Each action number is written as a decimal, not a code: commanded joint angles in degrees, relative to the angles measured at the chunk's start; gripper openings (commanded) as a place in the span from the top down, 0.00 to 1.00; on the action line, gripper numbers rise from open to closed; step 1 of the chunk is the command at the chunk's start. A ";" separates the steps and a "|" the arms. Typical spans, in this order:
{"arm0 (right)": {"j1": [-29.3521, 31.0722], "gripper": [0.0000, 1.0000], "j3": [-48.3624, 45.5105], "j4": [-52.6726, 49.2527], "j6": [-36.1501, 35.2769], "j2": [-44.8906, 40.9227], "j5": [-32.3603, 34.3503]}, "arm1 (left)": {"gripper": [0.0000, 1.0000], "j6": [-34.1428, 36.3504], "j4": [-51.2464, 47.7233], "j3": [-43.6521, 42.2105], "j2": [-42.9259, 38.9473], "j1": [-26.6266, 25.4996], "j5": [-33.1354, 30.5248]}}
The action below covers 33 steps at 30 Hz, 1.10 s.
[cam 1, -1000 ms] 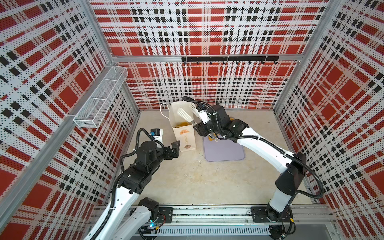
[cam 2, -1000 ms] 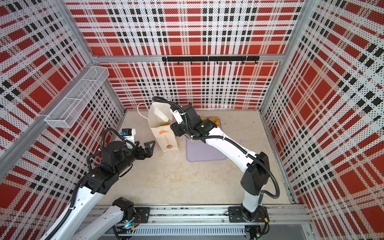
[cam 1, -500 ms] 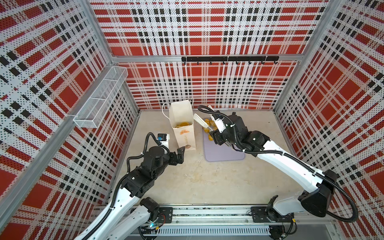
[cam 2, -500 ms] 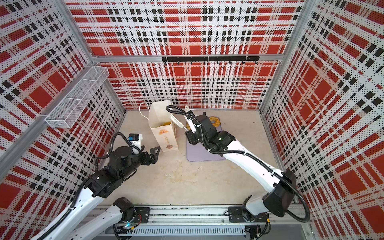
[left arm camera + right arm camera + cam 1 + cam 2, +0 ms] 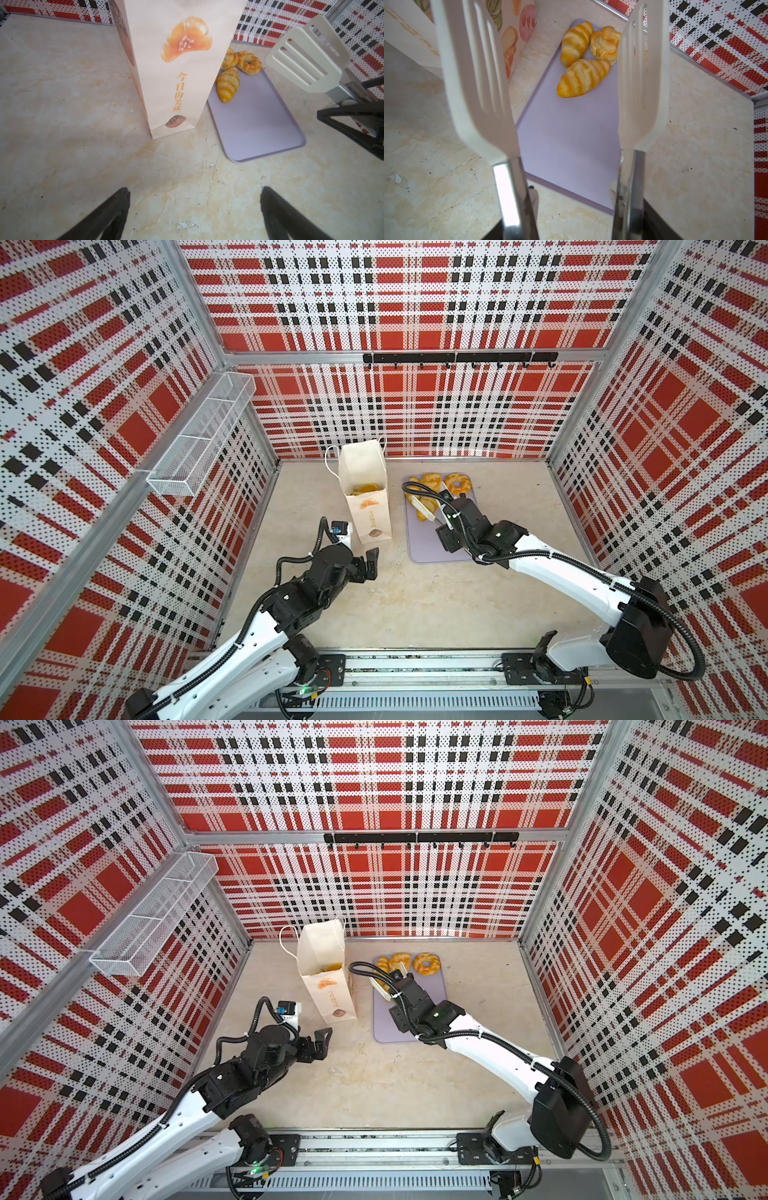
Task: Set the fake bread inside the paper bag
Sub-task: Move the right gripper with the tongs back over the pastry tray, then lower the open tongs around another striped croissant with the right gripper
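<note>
Right claw (image 5: 444,524), tongs (image 5: 475,83), croissant (image 5: 583,78) crosswise ahead

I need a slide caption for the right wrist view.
Open white tongs hover over toy croissants on a lilac tray.

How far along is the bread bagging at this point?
Done: some bread lies inside the paper bag. In hand: the right tool grips empty tongs over the lilac tray; the left tool is open. Left: two croissants, a bun and a braided ring on the tray.
</note>
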 commanded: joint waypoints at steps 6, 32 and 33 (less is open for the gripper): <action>-0.27 0.33 1.81 1.88 4.40 8.45 0.83 | 0.01 -3.60 4.64 -2.36 2.52 -2.45 -1.83; -1.96 0.32 9.51 -0.26 8.35 25.87 5.14 | 0.01 -5.24 10.60 -4.44 9.77 -6.97 -1.77; -2.31 0.32 9.61 -0.21 8.18 26.22 5.22 | 0.01 -5.16 10.59 -4.39 9.82 -7.02 -1.77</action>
